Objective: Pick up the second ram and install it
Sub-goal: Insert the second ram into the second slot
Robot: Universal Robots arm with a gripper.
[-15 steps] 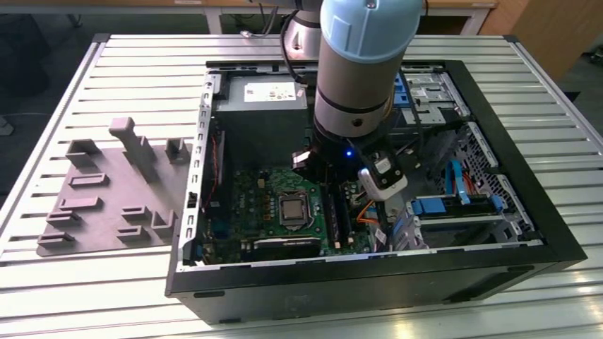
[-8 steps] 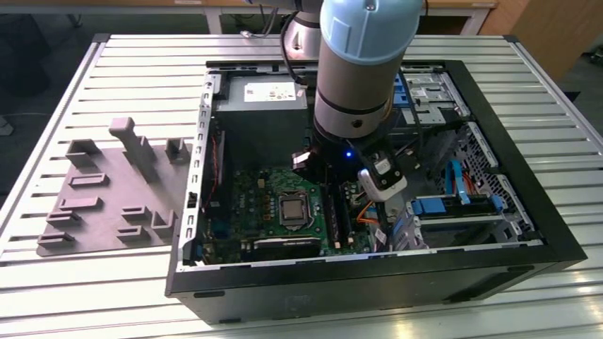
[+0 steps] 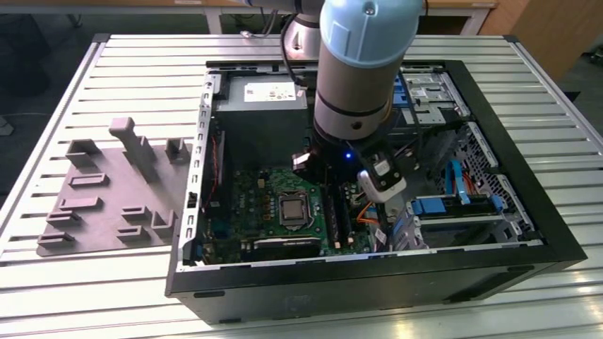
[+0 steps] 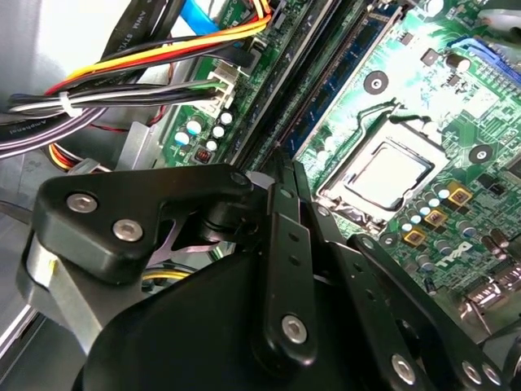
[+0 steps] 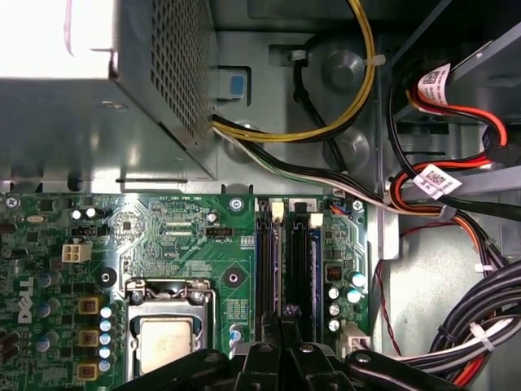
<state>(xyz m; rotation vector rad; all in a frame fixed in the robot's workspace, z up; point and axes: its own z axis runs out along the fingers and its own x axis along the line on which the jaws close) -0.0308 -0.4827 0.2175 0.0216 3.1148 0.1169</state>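
A thin blue-green ram [image 4: 346,77] stands in one of the long black memory slots [image 5: 285,261] on the green motherboard [image 3: 254,191], running away from my fingertips. My gripper [image 4: 286,163] is down inside the open computer case, right over those slots beside the processor socket [image 4: 391,171]. Its two black fingers [image 4: 281,244] lie pressed together, and I see nothing between them. In the first wrist view the gripper [image 5: 282,314] sits over the slots' near part. In the exterior view the arm [image 3: 363,70] hides most of the gripper [image 3: 332,201].
Bundled cables [image 4: 163,57] run close beside the slots, with more [image 5: 456,326] along the case wall. The metal power supply box [image 5: 98,106] stands beyond the board. A grey fixture plate [image 3: 104,205] with upright posts lies on the slatted table at the exterior view's left.
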